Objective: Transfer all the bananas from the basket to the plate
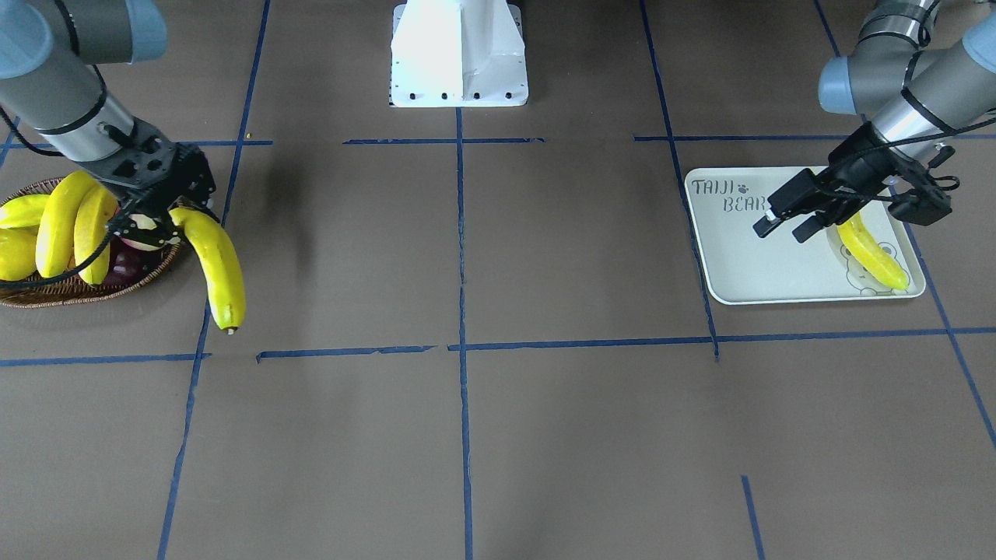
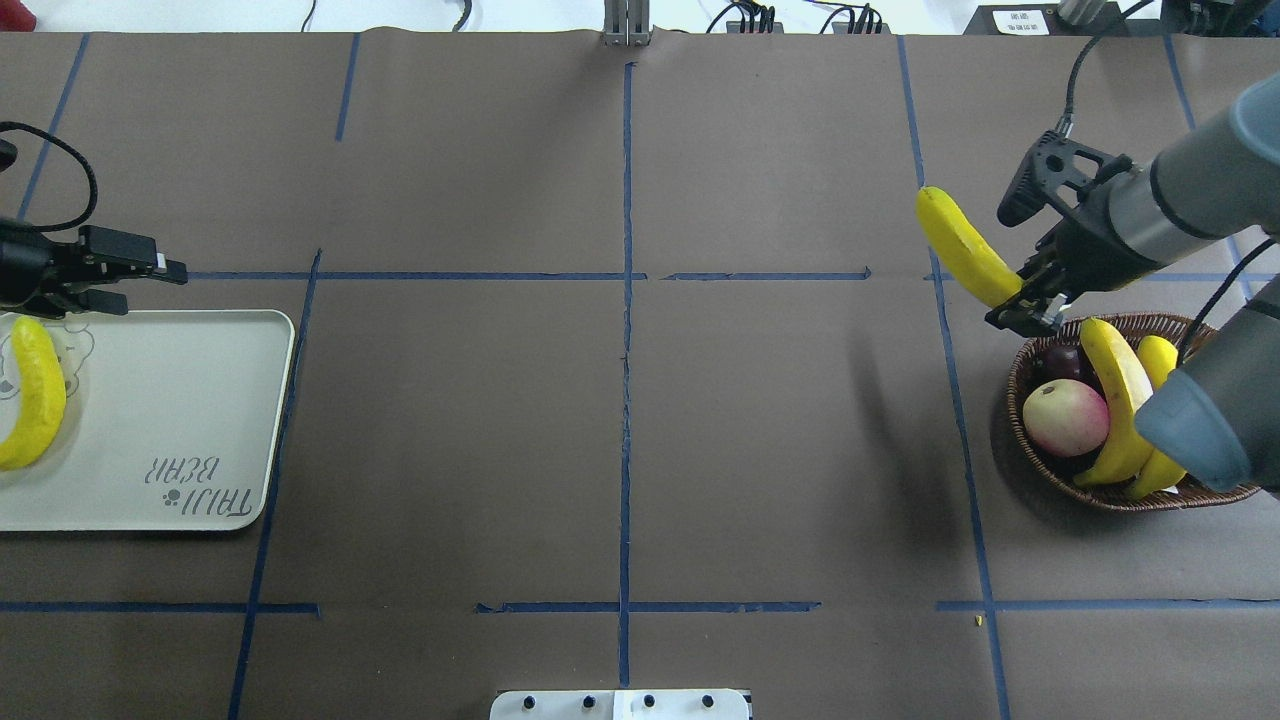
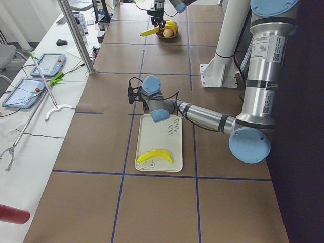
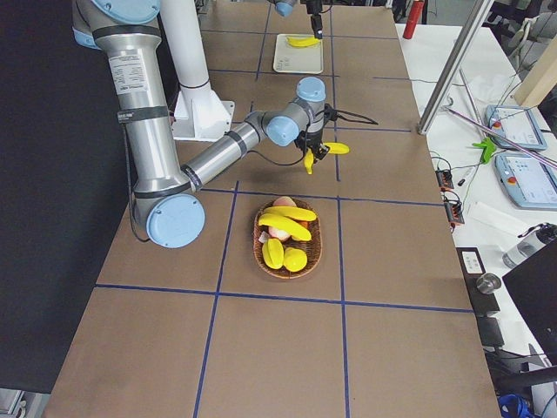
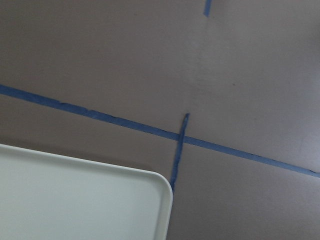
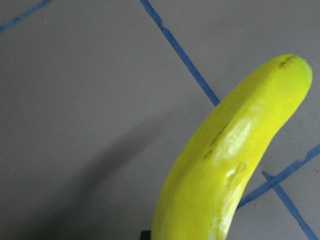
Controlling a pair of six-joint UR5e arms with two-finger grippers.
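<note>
Toward the left end of the brown bench [image 2: 450, 450] sits the plate [image 2: 180, 400], its printed lettering at the corner nearest the robot. A lone banana [image 2: 35, 395] lies on it at its left end, across the bear drawing [image 2: 75, 350]. The left hand [image 1: 780, 231] hangs above the plate next to that banana's far end, its fingers apart and holding nothing; its wrist view takes in one rounded corner of the plate and bare bench with blue tape lines [image 5: 125, 125]. At the middle of the bench's near edge stands the white robot base [image 2: 620, 705]. Further right, the lifted banana [image 2: 965, 250] is up in the air, clear of the bench, pointing away from the basket. The right hand [image 2: 1020, 295] is clamped on its near end, just beyond the basket's far left rim. The basket [image 2: 1030, 460] rests toward the right end of the bench. It holds two bananas [image 2: 1115, 410] lying side by side, a red and pale round fruit [image 2: 1065, 415], a dark purple fruit [image 2: 1062, 362] and, at its right end, two plumper yellow fruits [image 4: 273, 252]. The right arm's elbow [image 2: 1190, 430] hides part of the basket in the overhead view.
</note>
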